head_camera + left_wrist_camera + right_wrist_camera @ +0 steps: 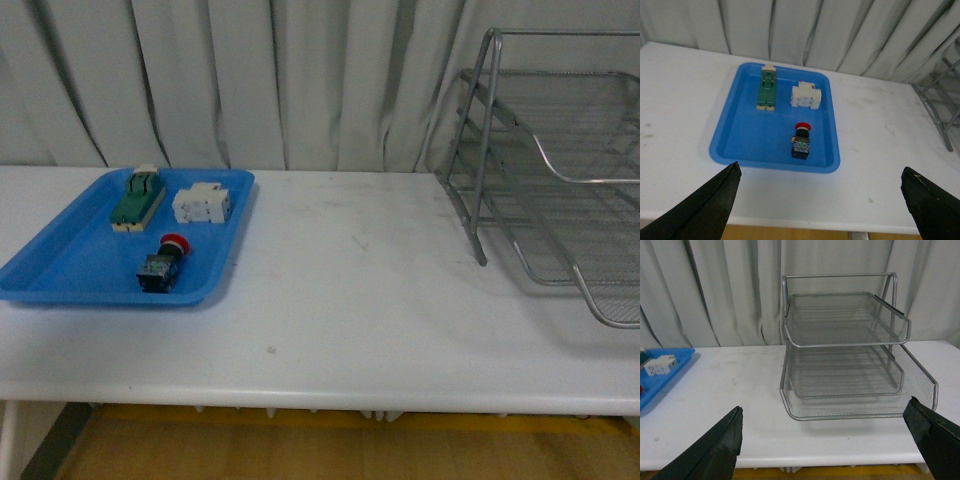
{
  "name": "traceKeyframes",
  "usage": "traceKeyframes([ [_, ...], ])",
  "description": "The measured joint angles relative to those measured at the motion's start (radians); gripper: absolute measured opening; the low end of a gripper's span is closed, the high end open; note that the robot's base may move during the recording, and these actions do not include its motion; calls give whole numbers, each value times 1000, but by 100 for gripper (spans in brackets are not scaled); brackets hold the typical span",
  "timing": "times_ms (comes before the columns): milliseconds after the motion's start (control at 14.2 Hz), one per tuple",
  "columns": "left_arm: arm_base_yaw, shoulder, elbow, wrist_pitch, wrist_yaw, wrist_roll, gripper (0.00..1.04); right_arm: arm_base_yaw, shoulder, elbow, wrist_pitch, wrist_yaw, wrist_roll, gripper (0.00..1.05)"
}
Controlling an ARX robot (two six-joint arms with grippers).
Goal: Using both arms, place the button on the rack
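The button (163, 265), red cap on a black and silver body, lies in the flat blue tray (60, 270) at the table's left; it also shows in the left wrist view (801, 141). The silver wire-mesh rack (560, 160) stands at the right and fills the right wrist view (850, 350). My left gripper (820, 200) is open and empty, held high above the table's front edge, short of the tray. My right gripper (822, 442) is open and empty, facing the rack from the front edge. Neither arm shows in the front view.
In the blue tray (740, 145) also lie a green-and-cream block (138, 198) and a white block (202, 205). Grey curtains hang behind the white table (350, 300). The tray's corner shows in the right wrist view (660, 375).
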Motion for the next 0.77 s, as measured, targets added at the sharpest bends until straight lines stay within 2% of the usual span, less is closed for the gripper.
traceKeyframes([
  [70, -54, 277, 136, 66, -11, 16, 98, 0, 0, 0, 0, 0, 0, 98],
  [141, -96, 447, 245, 65, -28, 31, 98, 0, 0, 0, 0, 0, 0, 98],
  [281, -125, 558, 325, 47, -43, 43, 98, 0, 0, 0, 0, 0, 0, 98],
  [492, -195, 930, 607, -47, -74, 89, 98, 0, 0, 0, 0, 0, 0, 98],
  [633, -211, 1077, 726, -100, -88, 122, 98, 0, 0, 0, 0, 0, 0, 98],
  [774, -155, 1276, 848, -135, -119, 161, 98, 0, 0, 0, 0, 0, 0, 98],
])
